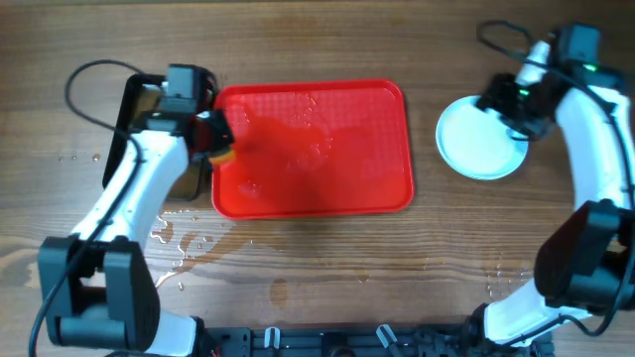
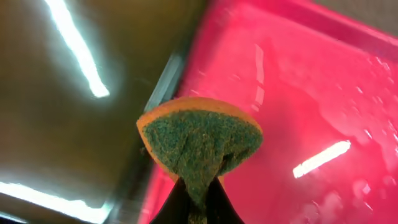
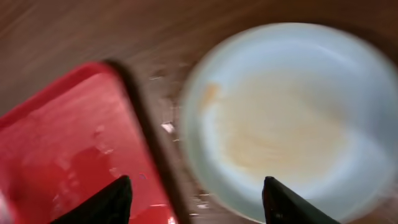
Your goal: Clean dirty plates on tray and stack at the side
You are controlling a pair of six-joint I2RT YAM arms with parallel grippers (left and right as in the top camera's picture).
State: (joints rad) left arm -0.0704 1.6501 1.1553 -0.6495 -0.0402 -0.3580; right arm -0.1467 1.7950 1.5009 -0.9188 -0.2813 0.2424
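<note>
**Left wrist view.** The left gripper (image 2: 198, 202) is closed on a sponge (image 2: 199, 140) and pinches its lower end. The green scouring face, edged in orange, is turned to the camera. Behind the sponge, the black pan (image 2: 62, 93) lies on the left, and its brownish liquid reflects the lights. The red tray (image 2: 298, 93) lies on the right, wet and glossy. Pan wall and tray rim run side by side; whether they touch cannot be told.

**Right wrist view (blurred).** The right gripper (image 3: 196, 186) is open, its fingers spread wide with nothing between them. Beyond it lies a plate (image 3: 286, 118), white with a pale blue rim and an orange-brown smear across its centre. The overhead view shows no such smear. A strip of table (image 3: 93, 31) separates the plate from the tray corner.

**Overhead view.** The plate rests on the table to the right of the tray, apart from it. The right gripper is above the plate's upper right edge. Whether further plates lie beneath it cannot be told. The left gripper is over the tray's left rim, beside the pan. Droplets (image 1: 179, 243) lie on the table near the tray's lower left corner.
</note>
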